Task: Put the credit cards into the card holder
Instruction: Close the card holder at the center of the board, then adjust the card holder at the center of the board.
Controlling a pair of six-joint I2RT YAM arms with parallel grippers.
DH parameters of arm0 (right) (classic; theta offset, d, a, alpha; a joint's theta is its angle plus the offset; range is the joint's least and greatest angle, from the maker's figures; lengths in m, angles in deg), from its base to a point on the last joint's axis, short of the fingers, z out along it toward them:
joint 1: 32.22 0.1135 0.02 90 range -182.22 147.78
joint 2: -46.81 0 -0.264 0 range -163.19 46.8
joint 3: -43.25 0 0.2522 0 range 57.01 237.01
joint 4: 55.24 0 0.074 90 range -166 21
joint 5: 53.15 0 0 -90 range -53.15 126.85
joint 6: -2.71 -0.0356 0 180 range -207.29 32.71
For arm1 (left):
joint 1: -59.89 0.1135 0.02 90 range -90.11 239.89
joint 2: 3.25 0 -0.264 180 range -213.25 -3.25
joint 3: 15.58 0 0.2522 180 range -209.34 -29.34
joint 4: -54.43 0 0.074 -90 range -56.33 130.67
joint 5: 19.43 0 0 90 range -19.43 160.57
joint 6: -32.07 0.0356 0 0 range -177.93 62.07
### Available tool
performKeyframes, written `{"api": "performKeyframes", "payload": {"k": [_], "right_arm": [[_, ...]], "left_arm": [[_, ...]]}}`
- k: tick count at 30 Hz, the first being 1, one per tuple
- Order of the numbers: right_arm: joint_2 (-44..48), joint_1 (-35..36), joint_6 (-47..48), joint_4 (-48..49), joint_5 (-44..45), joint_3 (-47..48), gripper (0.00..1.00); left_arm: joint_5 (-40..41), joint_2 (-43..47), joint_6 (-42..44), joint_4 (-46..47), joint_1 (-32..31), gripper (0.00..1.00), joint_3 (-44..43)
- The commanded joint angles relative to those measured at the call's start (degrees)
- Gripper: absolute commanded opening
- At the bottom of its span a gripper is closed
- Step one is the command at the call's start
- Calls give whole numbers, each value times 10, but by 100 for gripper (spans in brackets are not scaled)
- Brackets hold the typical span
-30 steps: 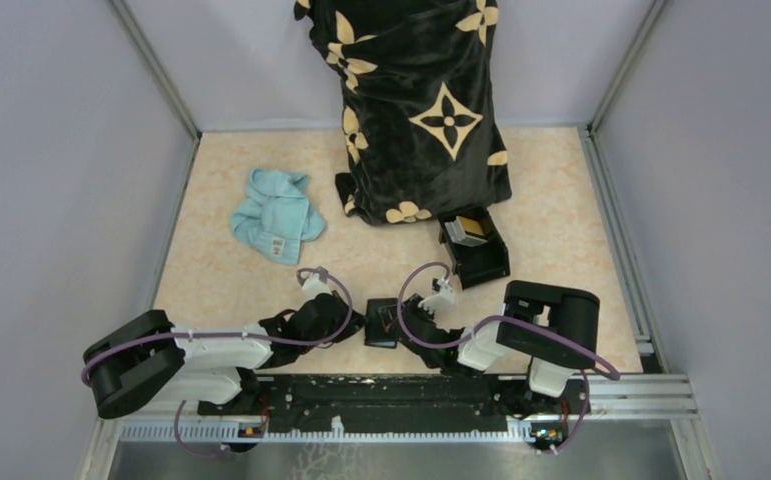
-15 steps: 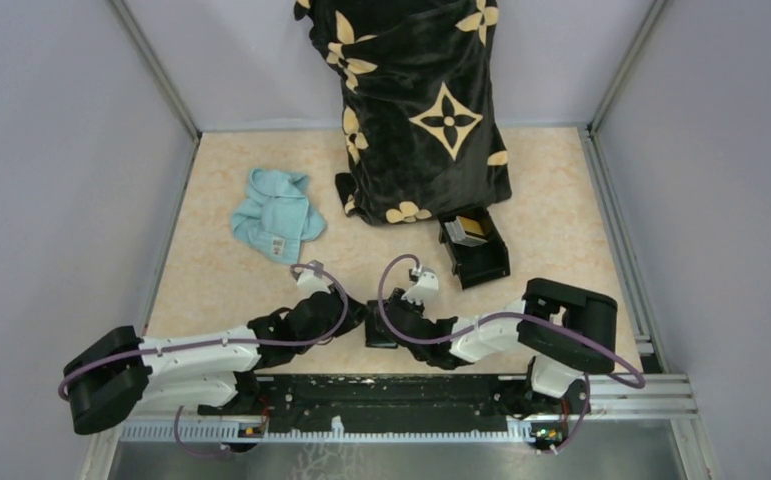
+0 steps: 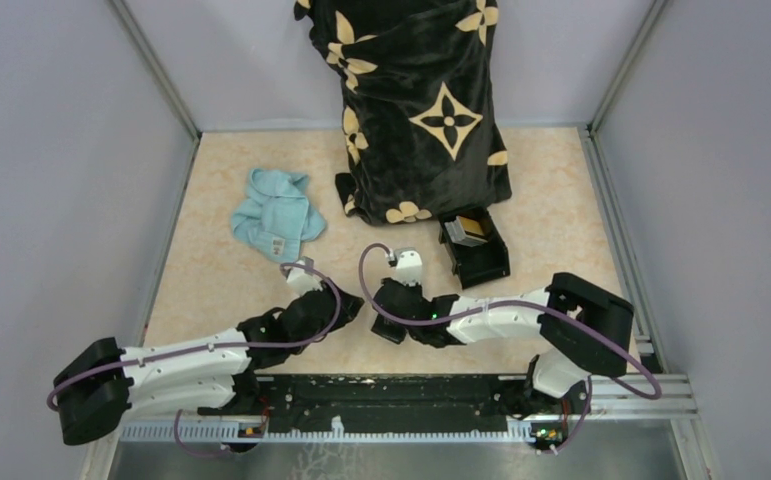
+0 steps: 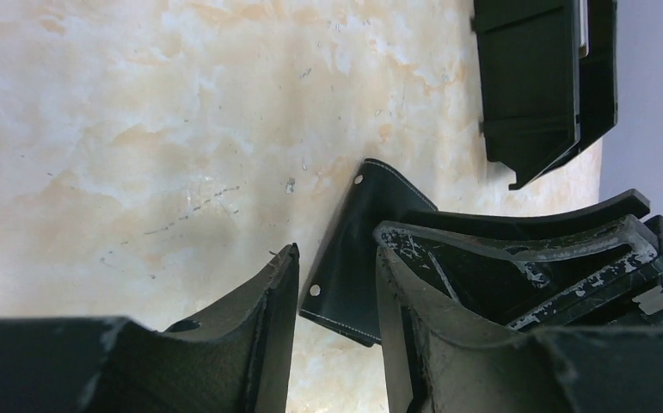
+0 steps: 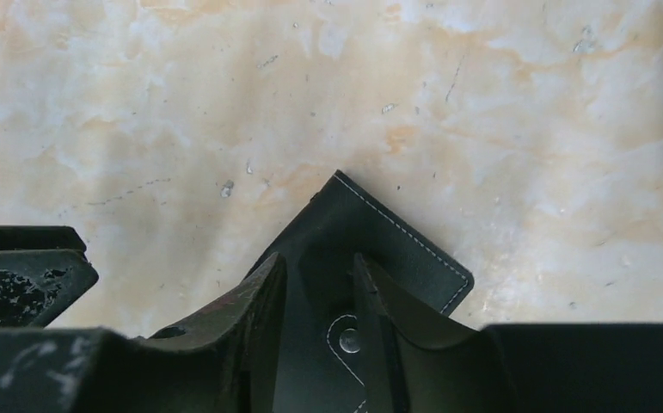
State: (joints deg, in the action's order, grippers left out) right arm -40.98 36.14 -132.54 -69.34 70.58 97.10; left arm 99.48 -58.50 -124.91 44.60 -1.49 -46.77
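Note:
The card holder (image 5: 396, 241), a flat black stitched wallet with a snap tab, lies on the marbled table. It shows in the left wrist view (image 4: 353, 249) and is mostly hidden under the arms in the top view (image 3: 389, 330). My right gripper (image 5: 319, 267) is open, its jaws narrowly apart right over the holder's snap tab. My left gripper (image 4: 334, 258) is open and empty at the holder's left edge. In the top view the two grippers, left (image 3: 339, 310) and right (image 3: 386, 300), face each other. An orange-gold credit card (image 3: 469, 228) stands in a rigid black box (image 3: 481, 262).
A crumpled light blue cloth (image 3: 273, 215) lies at the left. A tall shape draped in black fabric with gold flowers (image 3: 421, 110) stands at the back, just behind the black box (image 4: 543, 77). Grey walls close in the table's sides.
Both arms have stretched farther out from their bases. The right gripper has turned and risen over the card holder, and the left gripper has moved up beside it.

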Motion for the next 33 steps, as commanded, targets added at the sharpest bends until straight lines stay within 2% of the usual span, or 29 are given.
{"api": "performKeyframes", "payload": {"k": [1, 5, 10, 18, 20, 26, 33], "right_arm": [[32, -10, 90, -38, 2, 60, 38], [41, -12, 111, -54, 2, 89, 43], [63, -12, 96, -125, 42, 116, 40], [104, -12, -17, -290, 93, 93, 2], [112, -12, -52, -317, 84, 70, 0], [127, -5, -106, -295, 20, -9, 0], [70, 11, -115, -234, -23, -16, 0]], "left_arm": [[36, 19, 17, -9, -3, 46, 10], [31, 7, 36, 8, -3, 46, 13], [9, -31, 77, 60, -3, 45, 15], [-18, -97, 127, 100, -2, 35, -6], [-24, -108, 131, 99, -2, 29, -10], [-42, -132, 138, 115, -2, 24, -9], [-57, -138, 140, 113, -2, 21, -8]]}}
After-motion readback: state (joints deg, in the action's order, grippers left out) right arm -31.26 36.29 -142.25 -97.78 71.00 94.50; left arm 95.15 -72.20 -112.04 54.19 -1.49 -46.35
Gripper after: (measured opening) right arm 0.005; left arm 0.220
